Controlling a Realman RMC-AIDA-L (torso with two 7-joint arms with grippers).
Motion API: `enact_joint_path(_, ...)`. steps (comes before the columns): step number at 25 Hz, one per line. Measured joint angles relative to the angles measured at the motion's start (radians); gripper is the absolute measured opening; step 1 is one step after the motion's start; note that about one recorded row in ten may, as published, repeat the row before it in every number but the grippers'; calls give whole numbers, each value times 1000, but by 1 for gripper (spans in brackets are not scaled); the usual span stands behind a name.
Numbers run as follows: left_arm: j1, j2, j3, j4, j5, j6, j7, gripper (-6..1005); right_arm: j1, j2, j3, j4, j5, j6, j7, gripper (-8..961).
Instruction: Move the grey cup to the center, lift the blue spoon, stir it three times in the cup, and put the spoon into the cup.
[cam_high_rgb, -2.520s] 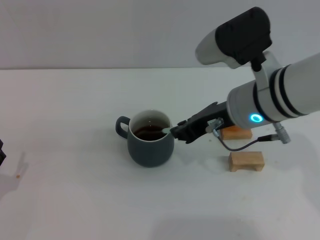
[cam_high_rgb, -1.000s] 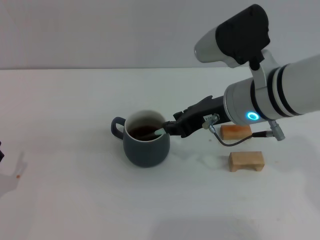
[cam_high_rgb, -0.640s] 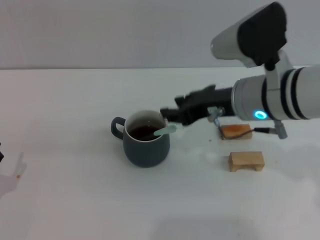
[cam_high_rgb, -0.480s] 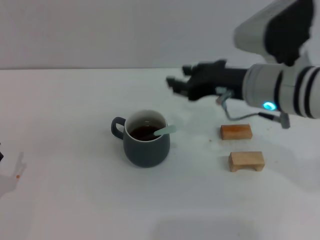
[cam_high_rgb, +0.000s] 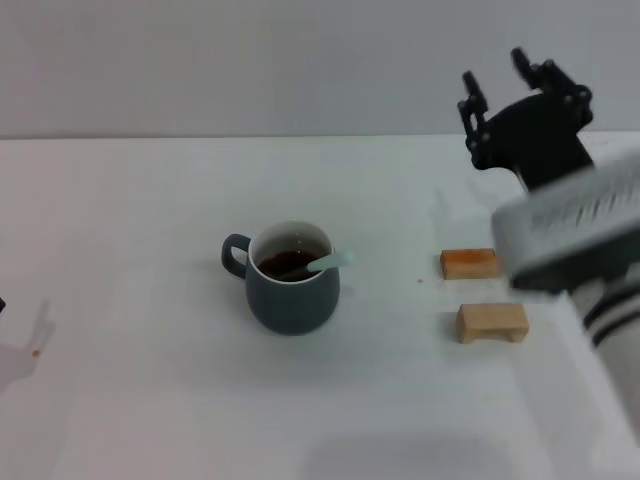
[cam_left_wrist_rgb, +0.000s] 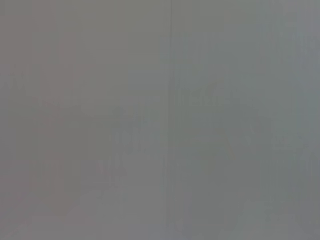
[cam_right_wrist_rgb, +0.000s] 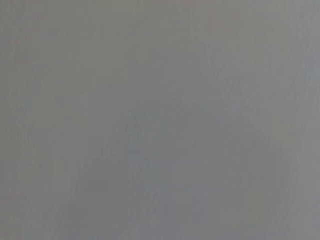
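The grey cup (cam_high_rgb: 292, 286) stands on the white table a little left of centre in the head view, its handle pointing left and dark liquid inside. The blue spoon (cam_high_rgb: 322, 263) rests in it, bowl down in the liquid, pale handle leaning over the right rim. My right gripper (cam_high_rgb: 497, 72) is raised high at the back right, far from the cup, fingers spread open and empty, pointing level towards the back. The left gripper is out of view. Both wrist views show only flat grey.
Two small wooden blocks lie right of the cup: an orange-brown one (cam_high_rgb: 470, 263) and a paler one (cam_high_rgb: 492, 322) nearer the front. The right arm's white body (cam_high_rgb: 580, 230) fills the right side above them.
My right gripper let go of the spoon, which now leans in the cup, then pulled back to the right and rose high with open fingers. The cup shifted slightly left earlier.
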Motion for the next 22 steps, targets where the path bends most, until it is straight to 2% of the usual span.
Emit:
enact_joint_path(1, -3, 0, 0, 0, 0, 0, 0, 859, 15, 2, -58, -49, -31, -109, 32, 456)
enact_joint_path(2, -6, 1, -1, 0, 0, 0, -1, 859, 50, 2, -197, -180, -91, -356, 128, 456)
enact_joint_path(3, -9, 1, -1, 0, 0, 0, -1, 859, 50, 2, -197, -180, -91, -356, 128, 461)
enact_joint_path(5, -13, 1, -2, 0, -1, 0, -1, 859, 75, 3, -304, -304, -125, -569, 222, 471)
enact_joint_path(8, -15, 1, -5, 1, -2, 0, -2, 859, 75, 8, -401, -423, -96, -775, 331, 485)
enact_joint_path(15, -17, 2, -39, 7, -2, 3, -2, 859, -76, 4, -434, -422, 240, -928, 426, 520)
enact_joint_path(18, -18, 2, -49, 15, -2, 3, -2, 859, -99, 4, -451, -444, 333, -961, 502, 535)
enact_joint_path(22, -19, 2, -52, 17, -2, 2, -2, 859, -106, 5, -460, -483, 363, -964, 578, 554)
